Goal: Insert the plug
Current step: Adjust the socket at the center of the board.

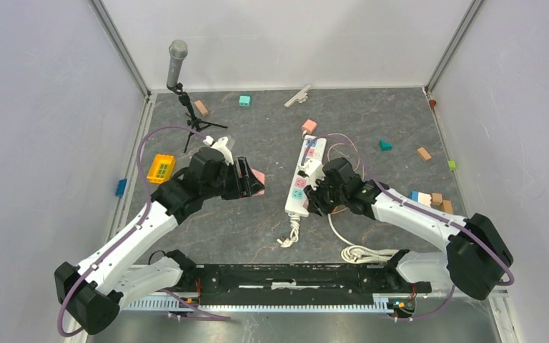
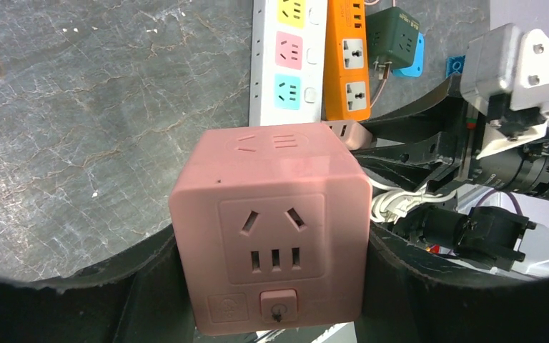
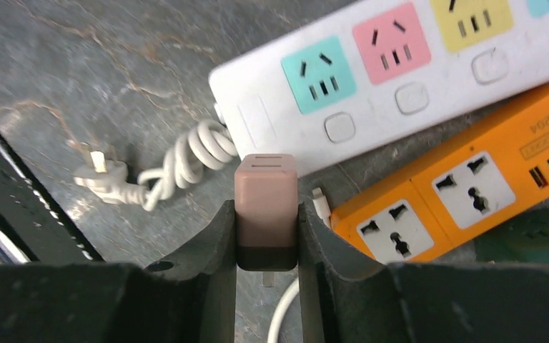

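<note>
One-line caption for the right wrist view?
Right pincer grips a pink charger plug beside the white power strip and the orange strip.

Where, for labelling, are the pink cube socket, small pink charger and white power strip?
pink cube socket (image 2: pixel 271 236), left wrist view, front face.
small pink charger (image 3: pixel 266 204), right wrist view, middle of its body.
white power strip (image 3: pixel 375 111), right wrist view, casing between two buttons.

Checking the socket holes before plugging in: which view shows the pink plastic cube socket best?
Left wrist view: the pink plastic cube socket fills it, holes and switch facing the camera, held in the left tool. The top view shows only a pink sliver; the right wrist view, none.
</note>
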Controlling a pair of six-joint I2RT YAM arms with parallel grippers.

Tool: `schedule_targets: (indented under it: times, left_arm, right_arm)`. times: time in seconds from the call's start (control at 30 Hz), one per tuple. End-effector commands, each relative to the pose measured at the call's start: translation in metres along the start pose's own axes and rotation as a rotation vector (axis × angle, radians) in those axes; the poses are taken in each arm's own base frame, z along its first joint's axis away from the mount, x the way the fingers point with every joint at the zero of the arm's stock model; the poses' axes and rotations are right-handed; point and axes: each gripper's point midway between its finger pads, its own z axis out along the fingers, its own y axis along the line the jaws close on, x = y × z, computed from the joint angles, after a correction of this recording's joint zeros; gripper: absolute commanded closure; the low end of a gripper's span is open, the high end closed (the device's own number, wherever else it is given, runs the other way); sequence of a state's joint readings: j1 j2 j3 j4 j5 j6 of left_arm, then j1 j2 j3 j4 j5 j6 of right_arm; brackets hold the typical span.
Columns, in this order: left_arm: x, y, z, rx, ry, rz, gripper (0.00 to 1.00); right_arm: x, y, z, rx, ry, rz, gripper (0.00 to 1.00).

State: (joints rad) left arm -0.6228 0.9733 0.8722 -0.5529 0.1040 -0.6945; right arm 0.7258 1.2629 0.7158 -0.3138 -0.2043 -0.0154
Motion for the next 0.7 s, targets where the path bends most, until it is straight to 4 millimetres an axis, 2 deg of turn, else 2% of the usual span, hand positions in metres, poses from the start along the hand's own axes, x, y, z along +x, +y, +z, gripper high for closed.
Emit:
schedule_targets:
  times: [0.0,0.2,0.3,0.37,0.43,0.53,0.63,0.67]
  left_arm:
    - [-0.026,-0.012,-0.017,0.034,-0.106,0.047,0.98]
    - [-0.033,-0.015,-0.029,0.044,-0.149,0.066,0.98]
    - [-0.037,-0.019,-0.037,0.072,-0.180,0.088,0.98]
    - [-0.041,-0.029,-0.046,0.125,-0.206,0.115,0.98]
    - [-0.046,-0.048,-0.058,0.222,-0.240,0.153,0.98]
    - [-0.049,-0.088,-0.086,0.445,-0.281,0.220,0.98]
    - [-0.041,-0.134,-0.125,0.743,-0.311,0.329,0.98]
    - [-0.039,-0.146,-0.140,0.837,-0.335,0.369,0.98]
  right_arm:
    - [-0.046,0.012,-0.005,-0.062,-0.120,0.023,1.00]
    - [-0.072,0.022,0.008,-0.145,-0.151,0.050,1.00]
    - [-0.085,0.028,0.022,-0.201,-0.153,0.069,1.00]
    - [-0.090,0.031,0.036,-0.235,-0.145,0.086,1.00]
    - [-0.098,0.035,0.050,-0.281,-0.135,0.102,1.00]
    - [-0.106,0.036,0.070,-0.309,-0.136,0.129,1.00]
    - [-0.104,0.033,0.091,-0.312,-0.115,0.149,0.99]
    - [-0.102,0.031,0.097,-0.308,-0.108,0.155,0.96]
